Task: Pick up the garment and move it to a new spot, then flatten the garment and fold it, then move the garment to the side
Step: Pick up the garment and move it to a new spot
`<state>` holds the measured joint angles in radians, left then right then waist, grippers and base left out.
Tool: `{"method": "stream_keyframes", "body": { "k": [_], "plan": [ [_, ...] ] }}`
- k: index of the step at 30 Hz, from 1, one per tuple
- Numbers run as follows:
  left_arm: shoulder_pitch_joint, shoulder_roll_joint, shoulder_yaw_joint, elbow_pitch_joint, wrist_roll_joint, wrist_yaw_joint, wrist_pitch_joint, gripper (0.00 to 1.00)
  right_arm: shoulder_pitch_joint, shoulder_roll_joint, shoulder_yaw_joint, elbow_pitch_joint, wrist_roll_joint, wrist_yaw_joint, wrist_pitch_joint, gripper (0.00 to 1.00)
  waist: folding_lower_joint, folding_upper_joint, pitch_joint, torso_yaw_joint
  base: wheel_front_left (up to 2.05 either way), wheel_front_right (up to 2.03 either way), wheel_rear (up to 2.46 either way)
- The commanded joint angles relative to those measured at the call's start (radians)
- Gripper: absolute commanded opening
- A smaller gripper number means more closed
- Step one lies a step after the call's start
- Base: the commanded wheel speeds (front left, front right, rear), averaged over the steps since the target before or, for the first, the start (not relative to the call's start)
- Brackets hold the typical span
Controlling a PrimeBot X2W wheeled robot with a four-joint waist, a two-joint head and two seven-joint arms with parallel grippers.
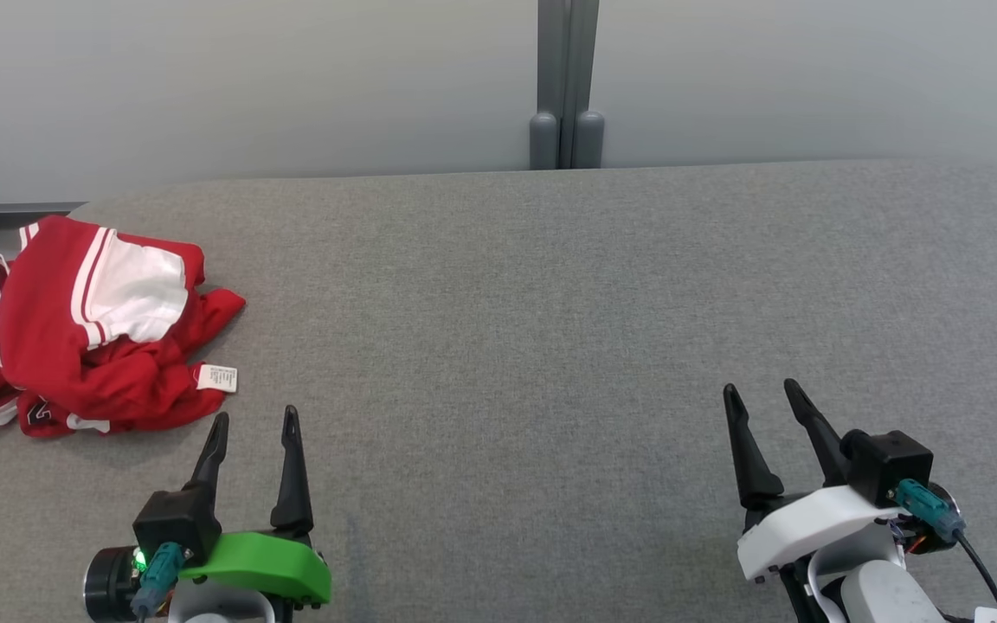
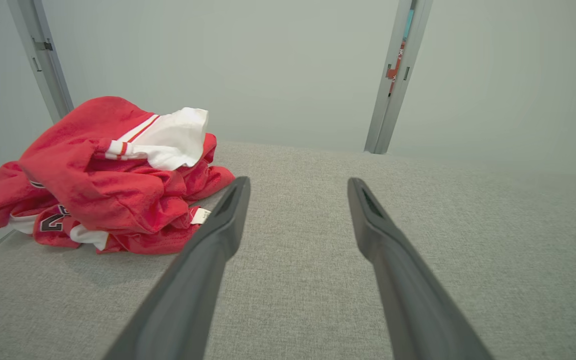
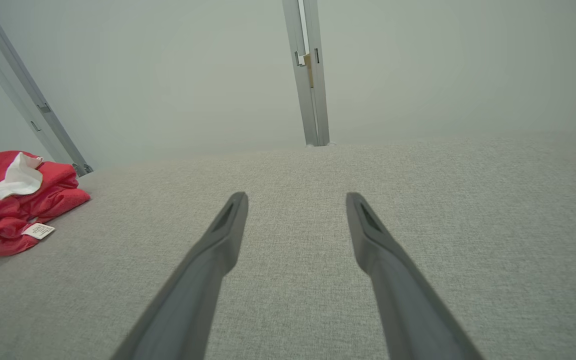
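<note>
Both the left pincer (image 1: 256, 413) and right pincer (image 1: 761, 387) stand wide open, gripping nothing; garment (image 1: 92, 346) bunched at far left of counter (image 1: 507, 329).
Red-and-white garment lies crumpled, unfolded; left pincer near it but not touching; right pincer well apart, over bare grey surface; white label (image 1: 217, 378) shows at the heap's near right edge.

One garment (image 1: 74, 346), two end effectors (image 1: 256, 412) (image 1: 760, 385)

The head view looks down on the grey surface (image 1: 550, 346) from above its near edge, the red garment (image 1: 83, 337) at nine o'clock. Both wrist views sit low, facing the pale wall (image 2: 288, 75), and share that garment toward nine o'clock.
</note>
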<state>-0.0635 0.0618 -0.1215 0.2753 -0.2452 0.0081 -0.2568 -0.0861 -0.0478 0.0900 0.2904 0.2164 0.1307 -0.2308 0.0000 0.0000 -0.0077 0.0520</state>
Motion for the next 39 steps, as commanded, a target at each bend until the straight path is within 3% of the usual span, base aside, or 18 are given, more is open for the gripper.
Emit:
{"method": "stream_keyframes", "body": {
  "k": [1, 21, 29, 39],
  "plan": [
    [-0.013, 0.001, 0.000, -0.001, 0.018, 0.005, -0.009, 1.00, -0.004, -0.004, 0.003, 0.003, -0.021, 0.000, -0.009, 1.00, 0.0000, 0.0000, 0.000, 0.001, 0.00, 0.00, 0.00],
    [-0.001, -0.002, 0.012, 0.004, 0.004, 0.007, -0.008, 1.00, 0.009, -0.004, -0.005, 0.011, -0.019, 0.000, -0.012, 1.00, 0.0000, 0.0000, -0.006, 0.020, 0.00, 0.00, 0.00],
    [0.003, 0.002, 0.011, 0.008, 0.009, 0.009, -0.008, 1.00, 0.015, -0.004, -0.004, 0.002, -0.020, 0.000, -0.006, 1.00, 0.0000, 0.0000, -0.010, 0.129, 0.00, 0.00, 0.00],
    [0.020, 0.012, 0.027, 0.018, -0.006, 0.020, -0.008, 1.00, 0.020, -0.004, 0.009, -0.004, -0.010, 0.000, -0.007, 1.00, 0.0000, 0.0000, -0.013, 0.318, 0.00, 0.00, 0.00]
  ]
}}
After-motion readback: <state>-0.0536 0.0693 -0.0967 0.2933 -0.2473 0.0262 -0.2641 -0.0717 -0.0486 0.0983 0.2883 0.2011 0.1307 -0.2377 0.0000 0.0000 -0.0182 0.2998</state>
